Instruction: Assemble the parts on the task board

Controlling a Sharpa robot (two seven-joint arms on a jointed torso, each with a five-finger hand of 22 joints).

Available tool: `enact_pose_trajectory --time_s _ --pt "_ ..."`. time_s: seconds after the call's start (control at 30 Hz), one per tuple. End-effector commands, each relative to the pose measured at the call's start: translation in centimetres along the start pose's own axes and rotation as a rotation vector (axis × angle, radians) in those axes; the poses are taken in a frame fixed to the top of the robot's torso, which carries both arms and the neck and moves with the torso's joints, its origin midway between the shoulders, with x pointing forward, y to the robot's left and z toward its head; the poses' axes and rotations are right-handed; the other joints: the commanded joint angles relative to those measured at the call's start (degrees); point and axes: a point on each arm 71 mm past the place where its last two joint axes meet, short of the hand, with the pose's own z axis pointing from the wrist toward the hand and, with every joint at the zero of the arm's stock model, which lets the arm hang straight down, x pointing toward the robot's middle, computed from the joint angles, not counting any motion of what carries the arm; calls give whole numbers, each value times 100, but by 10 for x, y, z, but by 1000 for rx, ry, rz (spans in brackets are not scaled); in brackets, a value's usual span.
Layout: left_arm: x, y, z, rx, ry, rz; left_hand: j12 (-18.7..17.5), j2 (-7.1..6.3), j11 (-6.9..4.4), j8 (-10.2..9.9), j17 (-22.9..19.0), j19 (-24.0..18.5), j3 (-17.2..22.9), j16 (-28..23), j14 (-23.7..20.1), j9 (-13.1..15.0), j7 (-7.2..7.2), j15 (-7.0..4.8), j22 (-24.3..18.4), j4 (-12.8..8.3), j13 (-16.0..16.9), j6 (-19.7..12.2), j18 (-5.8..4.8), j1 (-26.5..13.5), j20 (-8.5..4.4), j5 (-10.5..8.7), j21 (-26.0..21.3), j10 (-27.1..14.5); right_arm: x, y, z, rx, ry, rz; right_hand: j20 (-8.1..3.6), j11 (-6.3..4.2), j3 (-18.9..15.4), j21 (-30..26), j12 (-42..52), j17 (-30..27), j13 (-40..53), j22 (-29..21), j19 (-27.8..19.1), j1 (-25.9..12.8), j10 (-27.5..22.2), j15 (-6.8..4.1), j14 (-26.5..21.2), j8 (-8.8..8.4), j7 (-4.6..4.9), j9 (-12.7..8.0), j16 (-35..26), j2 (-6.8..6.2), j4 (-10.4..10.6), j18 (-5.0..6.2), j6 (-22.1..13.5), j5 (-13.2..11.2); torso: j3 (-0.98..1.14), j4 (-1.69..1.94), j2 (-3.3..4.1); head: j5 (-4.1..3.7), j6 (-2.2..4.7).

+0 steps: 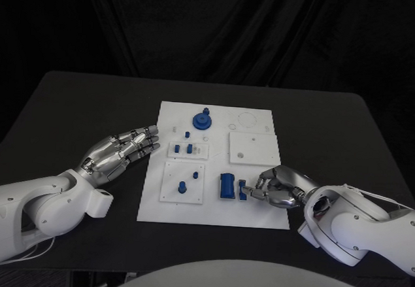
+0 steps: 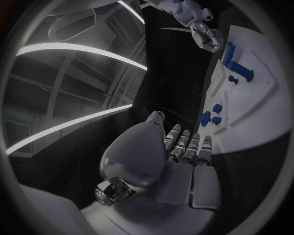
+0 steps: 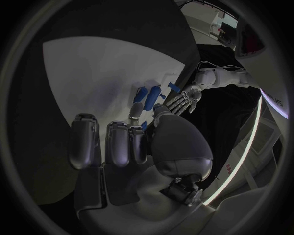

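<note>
Lower right of the head frame, the right robot hand [image 1: 273,189] rests at the right edge of the board [image 1: 260,215], fingers curled toward a small blue part [image 1: 246,192] at its fingertips; whether it actually pinches that part I cannot tell. Just left of it a tall blue block [image 1: 226,185] stands on the board's near half. Further left, a raised white square [image 1: 183,182] carries a short blue peg [image 1: 181,187] and a smaller one [image 1: 195,175].

Left of centre, the left robot hand [image 1: 122,150] hovers over the black bench [image 1: 68,109] just beside the board's left edge, fingers straight and slightly apart, holding nothing. Its wrist view shows the same: the fingers [image 2: 183,144] extended side by side, pointing at the board [image 2: 257,122], with small blue pieces [image 2: 211,115] near the tips.

Mid-frame, a white strip [image 1: 188,149] holds several small blue pieces [image 1: 181,148], with a plain white square [image 1: 254,148] to its right.

Toward the board's far end stands a round blue gear-like part [image 1: 202,121] with a knob on top, and right of it a pale ring outline [image 1: 247,120]
</note>
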Motion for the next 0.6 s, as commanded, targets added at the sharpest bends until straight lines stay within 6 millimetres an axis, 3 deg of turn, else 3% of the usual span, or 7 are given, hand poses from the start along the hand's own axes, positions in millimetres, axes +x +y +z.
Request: enact_pose_trajectory --time_s 0.03,0.3,0.6 --pt "1 -1 0 12 8 -10 20 -6 32 28 5 9 39 29 19 8 284 4 7 5 7 30 1 59 28 29 31 7 5 0 -5 -14 19 15 -49 -52 -27 29 31 119 1509 1104 175 281 593 -64 356 63 -19 111 18 -37 -11 -50 -80 256 -1 2 0 7 -1" --pt "0 -1 -1 12 5 -8 20 -6 32 28 5 9 39 29 19 8 284 4 7 5 7 30 1 59 28 29 31 7 12 -7 -7 14 53 16 -55 -63 -19 18 31 100 1509 1101 171 557 593 -73 352 53 -25 205 8 -91 -24 -49 -114 380 -3 -1 -3 15 -1" --pt "0 -1 -1 12 4 -8 21 -7 33 28 5 10 41 30 19 8 285 5 7 4 7 30 1 59 28 30 31 7 14 -8 -6 19 51 20 -57 -64 -1 8 31 98 1509 1098 168 629 593 -74 351 41 -26 223 6 -64 -14 -47 -118 419 -2 -3 -1 32 -1"
